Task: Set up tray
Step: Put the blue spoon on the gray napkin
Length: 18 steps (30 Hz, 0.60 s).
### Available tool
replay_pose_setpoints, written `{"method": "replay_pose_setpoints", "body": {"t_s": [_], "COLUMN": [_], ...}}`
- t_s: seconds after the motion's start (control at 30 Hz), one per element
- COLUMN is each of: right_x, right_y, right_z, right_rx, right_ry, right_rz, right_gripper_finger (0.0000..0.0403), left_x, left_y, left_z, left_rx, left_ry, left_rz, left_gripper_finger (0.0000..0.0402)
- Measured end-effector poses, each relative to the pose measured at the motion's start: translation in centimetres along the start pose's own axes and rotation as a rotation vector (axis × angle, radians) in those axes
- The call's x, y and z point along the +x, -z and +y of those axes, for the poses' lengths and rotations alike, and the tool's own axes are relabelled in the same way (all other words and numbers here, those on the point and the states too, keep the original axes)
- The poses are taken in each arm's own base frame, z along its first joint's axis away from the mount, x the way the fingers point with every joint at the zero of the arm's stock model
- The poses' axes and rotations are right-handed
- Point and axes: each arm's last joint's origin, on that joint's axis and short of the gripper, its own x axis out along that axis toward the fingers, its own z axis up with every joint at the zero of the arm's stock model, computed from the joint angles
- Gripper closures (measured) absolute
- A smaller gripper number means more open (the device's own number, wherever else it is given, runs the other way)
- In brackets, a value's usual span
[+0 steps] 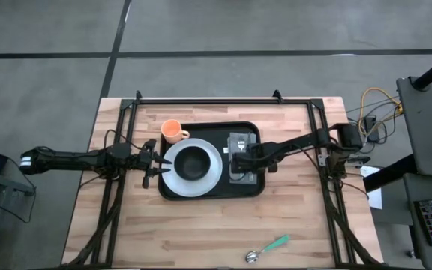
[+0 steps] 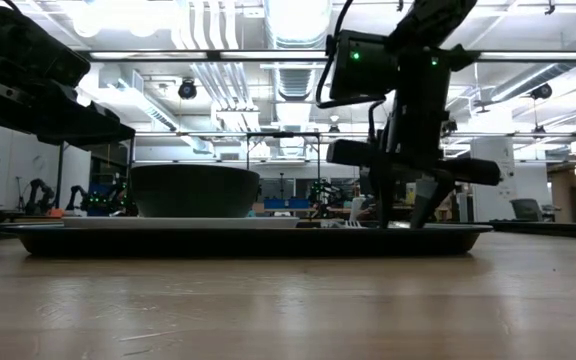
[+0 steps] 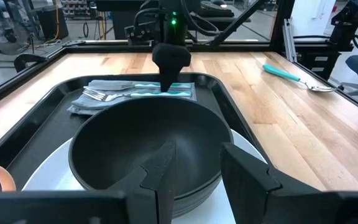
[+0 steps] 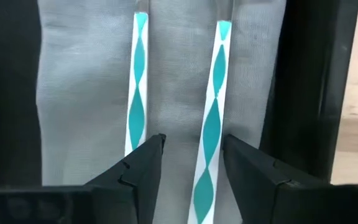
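The black tray (image 1: 208, 193) lies mid-table. On it sit a white plate (image 1: 214, 174) carrying a black bowl (image 1: 194, 161), an orange cup (image 1: 172, 132) at its far left corner, and a grey napkin (image 1: 246, 178) on its right side. Two teal-and-white handled utensils (image 4: 137, 93) (image 4: 213, 118) lie on the napkin. My right gripper (image 4: 192, 168) is open and points down over the napkin, its fingers standing on either side of one handle. My left gripper (image 3: 197, 180) is open at the plate's left rim, facing the bowl (image 3: 142, 143).
A teal-handled spoon (image 1: 268, 248) lies on the bare wood near the table's near edge, right of centre. A black frame (image 1: 201, 100) runs along the far edge and down both sides. Cables and a stand (image 1: 373, 120) sit off the right edge.
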Motion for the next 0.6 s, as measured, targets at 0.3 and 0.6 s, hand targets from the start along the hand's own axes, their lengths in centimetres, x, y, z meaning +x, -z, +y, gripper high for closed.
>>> {"method": "replay_pose_setpoints", "body": {"t_s": [0.3, 0.6], "right_x": [-1.4, -3.8], "right_y": [-1.4, -2.2], "right_z": [-0.1, -0.2], "right_rx": [-0.138, -0.332], "right_ry": [-0.043, -0.118], "right_rz": [-0.010, -0.036], "right_gripper_finger": [0.0252, 0.0273], "left_x": [0.0, 0.0], "left_y": [0.0, 0.0], "left_z": [0.0, 0.0], "left_rx": [0.000, 0.000], "left_ry": [0.000, 0.000], "left_rz": [0.000, 0.000], "left_gripper_finger": [0.0297, 0.0297]}}
